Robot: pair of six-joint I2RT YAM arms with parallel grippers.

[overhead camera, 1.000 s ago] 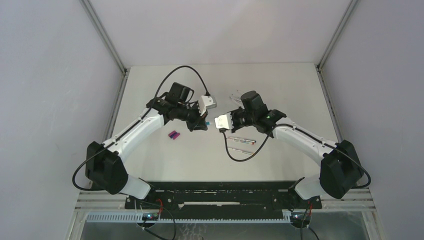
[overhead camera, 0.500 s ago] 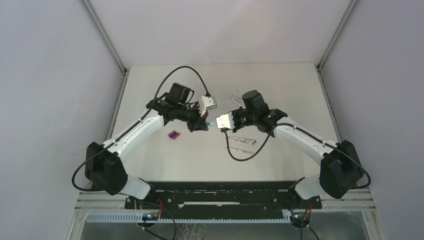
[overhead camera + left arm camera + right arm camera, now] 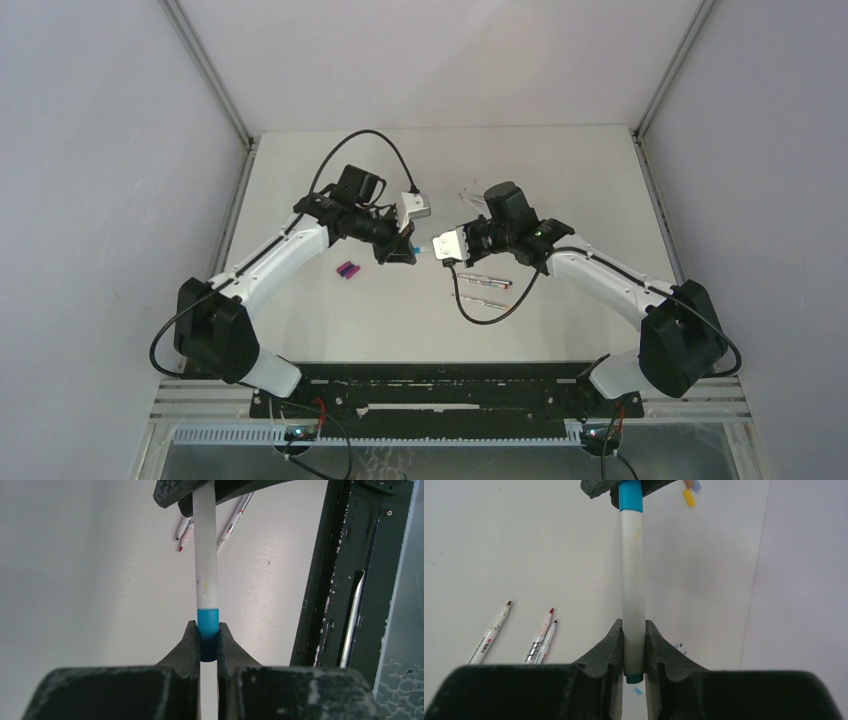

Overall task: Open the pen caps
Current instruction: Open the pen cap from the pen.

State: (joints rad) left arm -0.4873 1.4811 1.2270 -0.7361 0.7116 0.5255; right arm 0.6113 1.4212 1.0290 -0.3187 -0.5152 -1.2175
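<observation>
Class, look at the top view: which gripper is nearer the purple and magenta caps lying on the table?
Left. The left gripper hangs just right of the caps; the right gripper sits farther right, beyond the pen held between them.

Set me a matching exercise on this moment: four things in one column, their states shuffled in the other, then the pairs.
1. blue cap
2. white pen barrel
3. purple and magenta caps
4. red-tipped pen

A. uncapped, lying on the table
B. clamped in the right gripper
C. loose on the table, side by side
D. pinched in the left gripper

Pairs: 1-D, 2-B, 3-C, 4-A.
</observation>
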